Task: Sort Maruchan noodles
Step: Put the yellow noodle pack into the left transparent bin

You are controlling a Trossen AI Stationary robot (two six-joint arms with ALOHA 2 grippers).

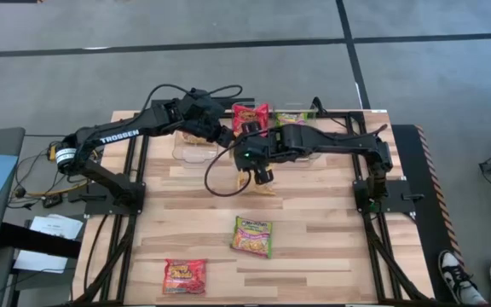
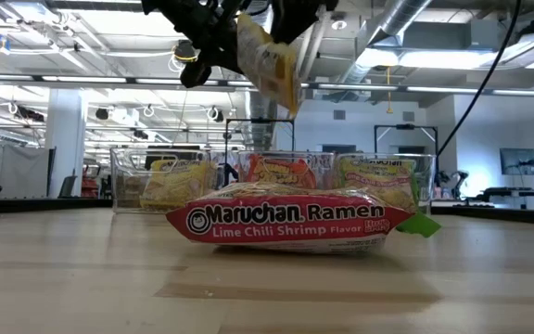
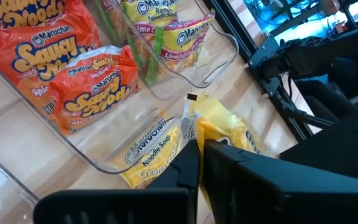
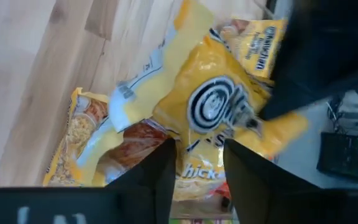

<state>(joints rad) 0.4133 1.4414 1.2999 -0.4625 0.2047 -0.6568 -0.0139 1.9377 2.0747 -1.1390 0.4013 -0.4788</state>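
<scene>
While a yellow packet [image 4: 229,112] hangs lengthwise above the bins [image 1: 196,153], it is pinched by the closed left gripper [image 3: 197,149]; the right gripper [image 4: 197,155] (fingers parted) is nearest below.

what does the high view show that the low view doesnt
Only the high view shows the red packet near the table's front edge and both arms whole, with the left gripper and right gripper meeting by the bins. Only the low view shows the Lime Chili Shrimp label and the room behind. Both show the yellow packet held up between the grippers and the clear bins holding packets.
</scene>
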